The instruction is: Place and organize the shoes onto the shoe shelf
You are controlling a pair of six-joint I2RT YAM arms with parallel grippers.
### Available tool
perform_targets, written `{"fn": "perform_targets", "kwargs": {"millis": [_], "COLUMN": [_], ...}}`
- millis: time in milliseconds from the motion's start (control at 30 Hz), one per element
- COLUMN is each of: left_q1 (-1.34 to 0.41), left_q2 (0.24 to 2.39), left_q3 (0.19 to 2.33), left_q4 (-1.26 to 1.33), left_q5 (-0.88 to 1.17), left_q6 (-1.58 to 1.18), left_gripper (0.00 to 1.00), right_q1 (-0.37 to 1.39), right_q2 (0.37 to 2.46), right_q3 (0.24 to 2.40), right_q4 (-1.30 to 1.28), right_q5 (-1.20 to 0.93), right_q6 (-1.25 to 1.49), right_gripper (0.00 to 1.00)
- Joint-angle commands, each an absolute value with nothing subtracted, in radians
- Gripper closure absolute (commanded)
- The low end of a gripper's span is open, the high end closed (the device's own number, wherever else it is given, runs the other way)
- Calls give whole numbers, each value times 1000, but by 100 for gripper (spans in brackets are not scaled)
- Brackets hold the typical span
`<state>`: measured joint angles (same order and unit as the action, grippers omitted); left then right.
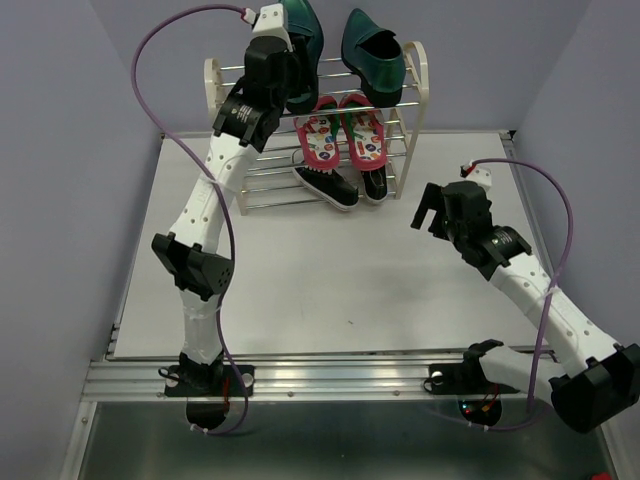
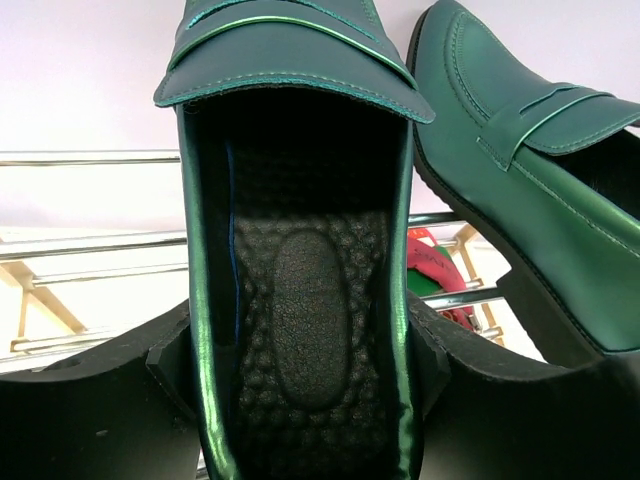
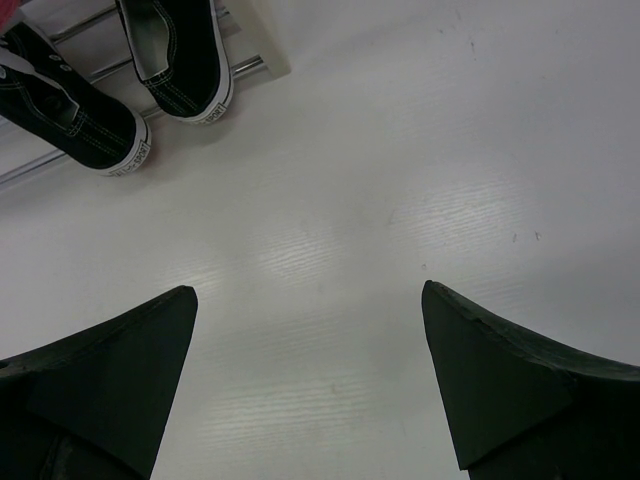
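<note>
The cream-white shoe shelf (image 1: 414, 75) stands at the back of the table. My left gripper (image 1: 290, 75) is shut on a teal-green dress shoe (image 2: 300, 250), holding it by its sides at the shelf's top tier. The other teal dress shoe (image 1: 372, 55) rests on the top tier to its right, and also shows in the left wrist view (image 2: 530, 160). The red flip-flops (image 1: 340, 130) lie on the middle tier. The black sneakers (image 1: 345, 185) sit on the bottom tier, heels sticking out in the right wrist view (image 3: 100, 110). My right gripper (image 1: 428, 215) is open and empty above the table, right of the shelf.
The white tabletop (image 1: 320, 270) spreads in front of the shelf. Purple cables loop over both arms. A metal rail (image 1: 300, 375) runs along the near table edge. Lilac walls close in the back and sides.
</note>
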<state>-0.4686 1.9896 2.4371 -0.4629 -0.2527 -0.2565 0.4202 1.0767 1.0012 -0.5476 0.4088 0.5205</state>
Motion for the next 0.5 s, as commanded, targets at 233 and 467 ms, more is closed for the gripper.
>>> {"fn": "perform_targets", "kwargs": {"millis": [233,467], "left_q1": [-460,-460], "left_q2": [1925,1872], "left_q3": [2454,2396], "left_q4": [-339,-292], "left_q5": [-229,-201], "left_q6": [-305,-318], "left_gripper": [1,1], "right_q1": [423,423], "right_q2": [1078,1086], "right_q3": [1035,1031], "right_q4": [-529,-519], "right_q5": [446,436], "right_q6": [514,489], "right_gripper": [0,0]}}
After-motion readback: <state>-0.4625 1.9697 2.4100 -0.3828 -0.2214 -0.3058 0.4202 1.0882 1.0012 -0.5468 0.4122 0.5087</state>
